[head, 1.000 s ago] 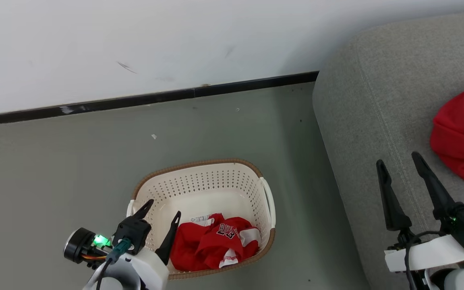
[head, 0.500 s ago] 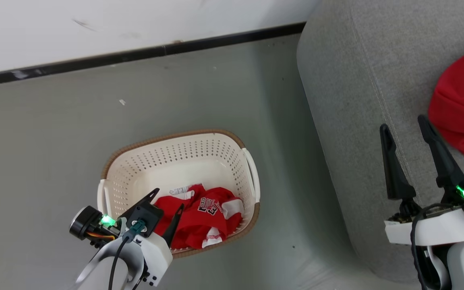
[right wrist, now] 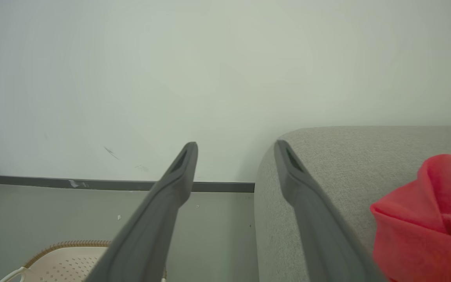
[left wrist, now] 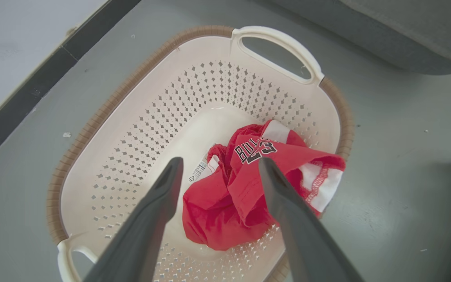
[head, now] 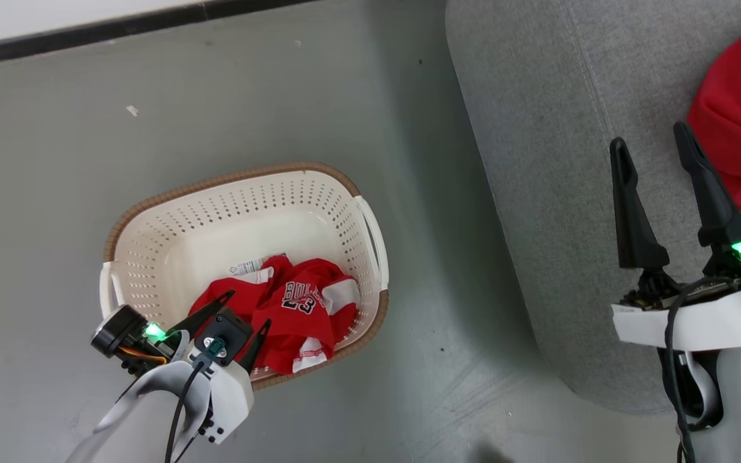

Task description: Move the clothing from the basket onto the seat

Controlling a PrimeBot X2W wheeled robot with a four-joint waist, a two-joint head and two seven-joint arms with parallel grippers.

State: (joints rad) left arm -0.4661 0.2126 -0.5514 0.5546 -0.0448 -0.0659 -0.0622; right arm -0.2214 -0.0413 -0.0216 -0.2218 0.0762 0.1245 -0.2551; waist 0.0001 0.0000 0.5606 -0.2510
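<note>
A crumpled red jersey [head: 293,308] printed "BULLS 23" [left wrist: 245,184] lies in the near right part of the cream basket [head: 216,206], beside a paper label [left wrist: 200,170]. My left gripper [head: 245,308] stands open over the basket's near side, its two dark fingers [left wrist: 159,211] straddling the jersey from above without touching it. A second red garment [head: 740,135] lies on the grey seat [head: 538,128], also seen in the right wrist view as red garment [right wrist: 433,223]. My right gripper [head: 650,138] hangs open and empty above the seat, just left of that garment.
The basket stands on a grey floor [head: 55,128], left of the seat's rounded end. A white wall with a dark baseboard [head: 87,32] runs along the back. A strip of floor separates basket and seat.
The head camera has tilted down, so the whole scene slid upward. My left gripper has lowered above the basket toward the jersey. The right gripper stays open over the seat.
</note>
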